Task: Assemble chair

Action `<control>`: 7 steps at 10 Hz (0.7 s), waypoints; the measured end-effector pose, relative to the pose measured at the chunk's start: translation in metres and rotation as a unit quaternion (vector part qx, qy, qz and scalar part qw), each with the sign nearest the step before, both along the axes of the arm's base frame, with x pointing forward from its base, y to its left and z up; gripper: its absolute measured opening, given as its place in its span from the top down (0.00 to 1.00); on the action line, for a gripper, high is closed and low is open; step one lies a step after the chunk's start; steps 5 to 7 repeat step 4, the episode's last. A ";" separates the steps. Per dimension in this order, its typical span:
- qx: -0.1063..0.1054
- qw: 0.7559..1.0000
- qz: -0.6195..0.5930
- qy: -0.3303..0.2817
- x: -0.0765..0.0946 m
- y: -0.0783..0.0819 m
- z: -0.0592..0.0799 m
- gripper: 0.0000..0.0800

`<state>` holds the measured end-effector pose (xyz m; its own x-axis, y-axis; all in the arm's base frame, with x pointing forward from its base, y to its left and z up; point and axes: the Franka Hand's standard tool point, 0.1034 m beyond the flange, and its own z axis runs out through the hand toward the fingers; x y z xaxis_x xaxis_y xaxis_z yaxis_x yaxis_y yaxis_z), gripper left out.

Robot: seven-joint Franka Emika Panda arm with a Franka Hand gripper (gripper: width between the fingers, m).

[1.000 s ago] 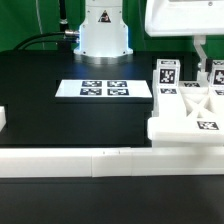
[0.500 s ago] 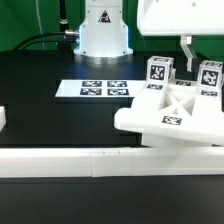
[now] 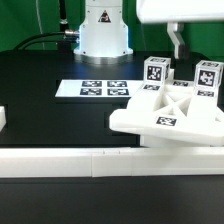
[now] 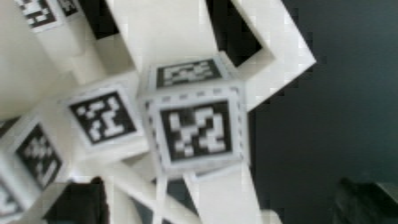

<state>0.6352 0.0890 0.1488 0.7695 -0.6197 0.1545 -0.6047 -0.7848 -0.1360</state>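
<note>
Black tabletop (image 3: 60, 120), exterior view: marker board (image 3: 104, 89) at centre, four tags up. Long white border rail (image 3: 90, 160) along the near edge, from 9 to 5 o'clock. Robot base (image 3: 102, 30) at 12 o'clock. Chair (image 3: 175, 108), partly assembled, at 3 o'clock: flat slab tilted, X-braced frame above it, two tagged square-ended legs (image 3: 157, 71) upright behind. Gripper (image 3: 177, 42) at 1 o'clock, above the chair; fingers (image 3: 176, 45) spread wide, holding nothing. Wrist view: tagged leg ends (image 4: 196, 125) close up; fingertips visible at the bottom corners.
</note>
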 end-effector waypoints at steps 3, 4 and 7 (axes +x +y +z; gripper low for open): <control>0.001 1.000 0.003 -0.004 0.002 0.000 0.008 0.19; 0.002 1.000 0.003 -0.005 0.002 0.000 0.008 0.19; 0.002 1.000 0.003 -0.005 0.002 0.000 0.008 0.19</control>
